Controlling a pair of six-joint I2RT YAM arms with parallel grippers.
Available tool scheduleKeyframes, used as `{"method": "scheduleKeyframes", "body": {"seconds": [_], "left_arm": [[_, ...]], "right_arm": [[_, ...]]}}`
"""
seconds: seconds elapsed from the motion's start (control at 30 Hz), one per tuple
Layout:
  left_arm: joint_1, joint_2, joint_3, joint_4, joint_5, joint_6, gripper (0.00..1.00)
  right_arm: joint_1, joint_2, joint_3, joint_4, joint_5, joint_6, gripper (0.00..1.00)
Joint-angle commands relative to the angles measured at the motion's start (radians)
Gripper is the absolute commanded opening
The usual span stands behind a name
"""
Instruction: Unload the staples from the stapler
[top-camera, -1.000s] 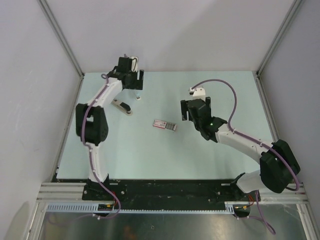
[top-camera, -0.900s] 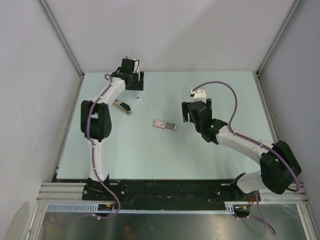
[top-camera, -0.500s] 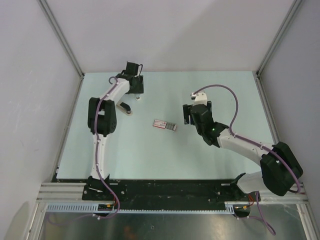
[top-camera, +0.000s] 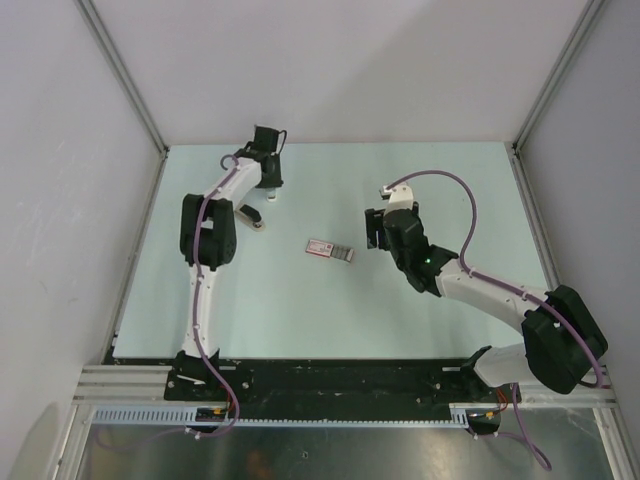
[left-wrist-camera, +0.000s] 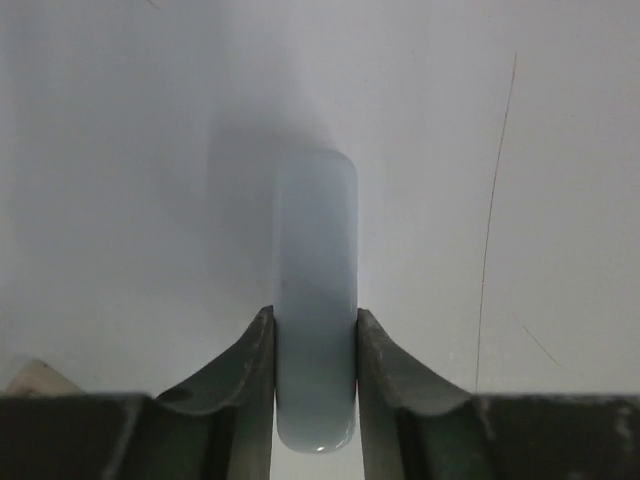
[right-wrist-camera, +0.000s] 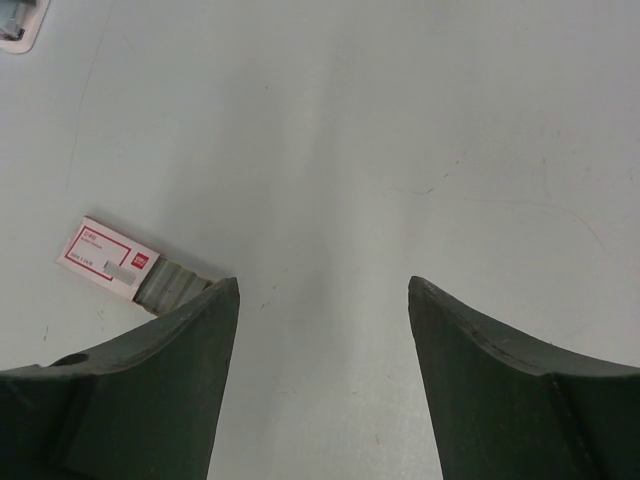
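Small red and grey box of staples flat on the pale worktop, near the middle. One end hidden behind the right gripper in its own wrist view. That gripper close by, wide apart. Far off at the back, left gripper squeezed tight on a pale grey-blue bar. Small pale and dark stapler by the left arm.

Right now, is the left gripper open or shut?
Shut: the left gripper clamps the pale grey-blue bar, one finger pressed against each side.
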Motion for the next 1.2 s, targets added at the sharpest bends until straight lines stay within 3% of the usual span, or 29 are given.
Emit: {"method": "scheduleKeyframes", "body": {"seconds": [0.0,0.07,0.17,0.5,0.67,0.93,1.17], "left_arm": [[-0.001,-0.044,-0.088,-0.008,0.012,-0.016,0.23],[-0.009,-0.080,-0.134,-0.007,0.014,-0.012,0.11],[-0.030,-0.200,-0.250,-0.006,0.019,-0.007,0.06],[-0.135,-0.833,-0.819,-0.006,0.055,0.015,0.05],[-0.208,-1.092,-1.051,0.016,0.058,0.053,0.09],[-0.180,-1.133,-1.168,0.042,-0.008,0.061,0.12],[-0.157,-1.109,-1.278,0.115,0.046,0.027,0.18]], "right_arm": [[0.005,-0.030,-0.013,0.053,-0.025,0.001,0.72],[0.009,-0.036,-0.015,0.055,-0.031,0.003,0.70],[0.023,-0.044,-0.017,0.059,-0.033,-0.003,0.69],[0.115,-0.101,-0.016,0.016,-0.003,0.002,0.69],[0.172,-0.128,-0.018,-0.023,0.038,0.015,0.69],[0.255,-0.112,-0.017,-0.013,0.061,0.025,0.69],[0.274,-0.073,-0.018,0.007,0.069,0.027,0.70]]}}
